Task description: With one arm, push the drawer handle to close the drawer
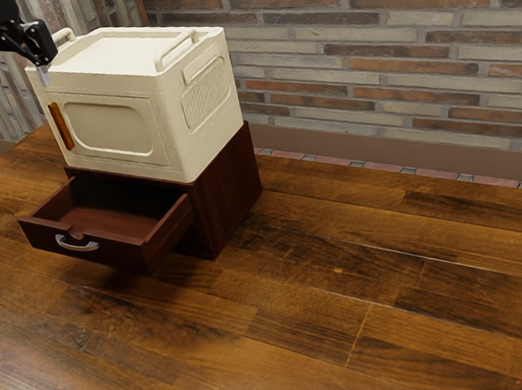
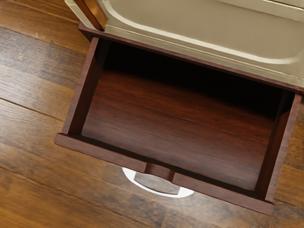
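Reading the exterior view as a clock face, we see our black gripper (image 1: 18,75) up at eleven o'clock from the drawer (image 2: 175,128), its two pale-tipped fingers standing apart with a gap between them. The hand is high, near the upper edge of a box (image 1: 111,130); whether it touches the box we cannot tell.

The drawer is open, jutting toward eight o'clock from its cabinet (image 1: 227,193), a squared block of dark reddish-brown wood. On the outer face of the drawer front (image 1: 103,250) sits the handle (image 1: 77,244), a smooth, silvery metal bow, well apart from our fingers. In the wrist view the drawer's thin, straight walls frame a flat base with fine streaks of grain, falling into deep shadow toward the cabinet. A small curved notch (image 2: 159,172) dips into the top edge of the front, beside the handle.

The box rests on the cabinet, cream-coloured and smooth, with softened corners and a rounded, recessed panel on its broad face. At that face's nine o'clock edge runs a narrow orange-brown strip (image 1: 61,126); its three o'clock end carries a ribbed patch (image 1: 204,93). Raised grips cross its lid.

Under everything lies the glossy plank table (image 1: 344,333), streaked amber and dark brown. From one to three o'clock stretches a wall (image 1: 376,50) of rough grey, cream and rust bricks.
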